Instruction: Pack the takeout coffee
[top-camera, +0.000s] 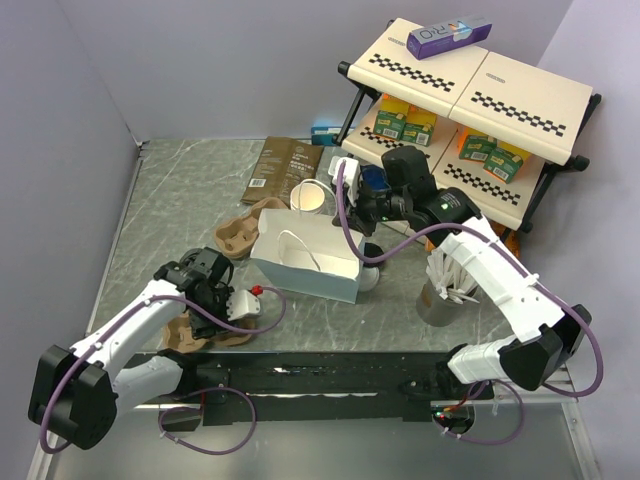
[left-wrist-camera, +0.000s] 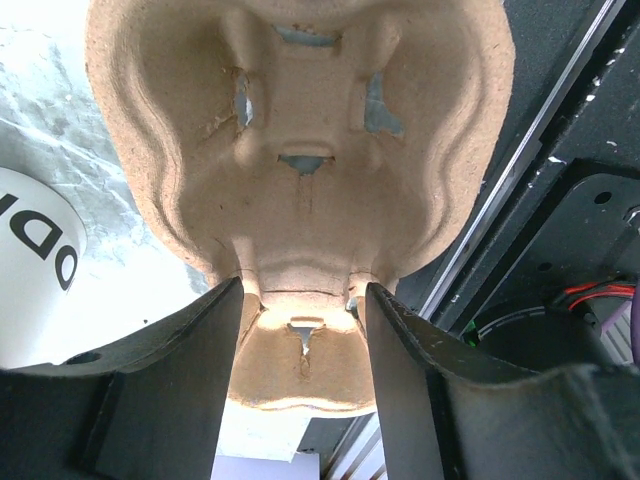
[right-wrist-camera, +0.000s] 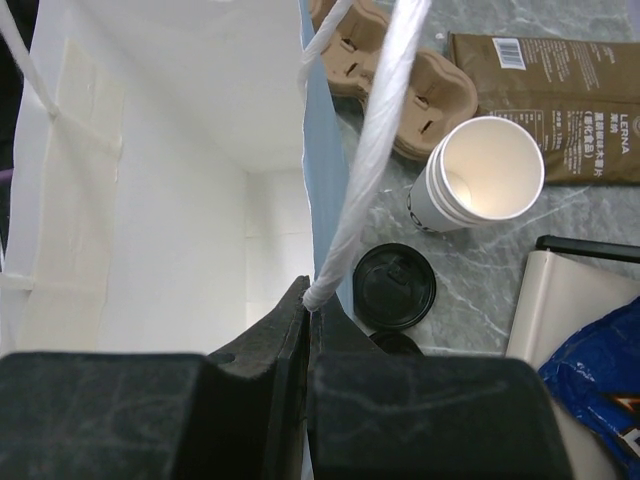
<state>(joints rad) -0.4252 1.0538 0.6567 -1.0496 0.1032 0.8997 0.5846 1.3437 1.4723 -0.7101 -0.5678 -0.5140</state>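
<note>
Grey marbled counter, lilac walls.

Item: takeout coffee cup (right-wrist-camera: 490, 170), white paper, lidless, just behind the white paper bag (top-camera: 300, 272). Its black lid (right-wrist-camera: 395, 287) lies flat beside the bag's far wall.

We judge the cup light, thin-walled and easily crushed, so it is best taken gently near the stiffer rolled rim.

Right jaws: pinched tight on the bag's handle (right-wrist-camera: 372, 150).

Left jaws: astride a pulp carrier (left-wrist-camera: 300, 150) near-left of the bag; we cannot tell whether they grip it.
</note>
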